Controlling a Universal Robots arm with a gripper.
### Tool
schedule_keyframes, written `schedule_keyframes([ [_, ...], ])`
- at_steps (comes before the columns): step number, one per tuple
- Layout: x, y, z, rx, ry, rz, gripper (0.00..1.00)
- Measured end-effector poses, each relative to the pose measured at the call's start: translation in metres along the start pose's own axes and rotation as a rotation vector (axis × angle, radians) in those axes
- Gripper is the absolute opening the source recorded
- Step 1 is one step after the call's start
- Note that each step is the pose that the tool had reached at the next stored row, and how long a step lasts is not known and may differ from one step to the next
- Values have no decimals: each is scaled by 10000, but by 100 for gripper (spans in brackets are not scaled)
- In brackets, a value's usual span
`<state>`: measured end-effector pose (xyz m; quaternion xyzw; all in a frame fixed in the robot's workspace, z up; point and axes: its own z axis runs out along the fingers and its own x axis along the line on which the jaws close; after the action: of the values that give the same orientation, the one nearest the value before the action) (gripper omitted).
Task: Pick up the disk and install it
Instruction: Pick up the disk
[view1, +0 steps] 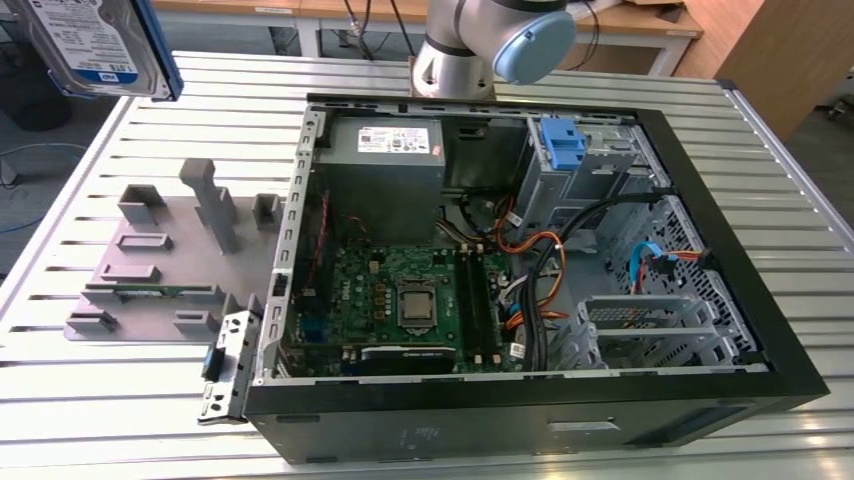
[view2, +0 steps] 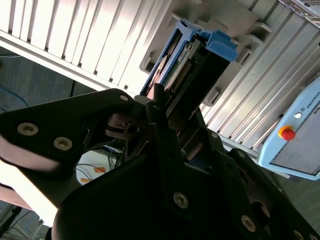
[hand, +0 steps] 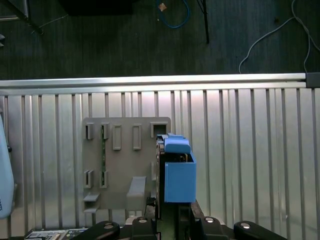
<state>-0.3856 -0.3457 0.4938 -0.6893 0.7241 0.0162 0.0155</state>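
The gripper (view2: 172, 112) is closed on the disk (view2: 197, 62). In the second wrist view its black fingers (view2: 162, 135) clamp one end of the drive, and the blue carrier frame and the connector edge project beyond them. In the exterior view the disk (view1: 87, 40) hangs in the air at the far corner on the exterior view's left, above the slatted metal table (view1: 147, 420) and touching no surface. Its white-and-blue label faces the camera and the blue frame runs along one edge. In the first wrist view the disk (hand: 177, 172) is seen end-on, positioned over the edge of the grey fixture plate (hand: 125, 165) and apart from it. In the exterior view the fixture plate (view1: 147, 265) lies flat on the table, just beside the open computer case (view1: 534, 405) on the exterior view's left. Inside the case, the grey power-supply box (view1: 387, 140) sits at the far end. The green motherboard (view1: 400, 300) lies nearer, and the drive cage holds a lone blue bracket (view1: 565, 145) on the exterior view's right. The arm (view1: 494, 40) stands at the far side of the table, behind the case. A pale blue teach pendant (view2: 300, 135) with a red button appears in the second wrist view.
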Motion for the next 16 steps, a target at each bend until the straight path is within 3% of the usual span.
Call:
schedule_keyframes([
  [16,-5,-91,0,0,0,1,35],
])
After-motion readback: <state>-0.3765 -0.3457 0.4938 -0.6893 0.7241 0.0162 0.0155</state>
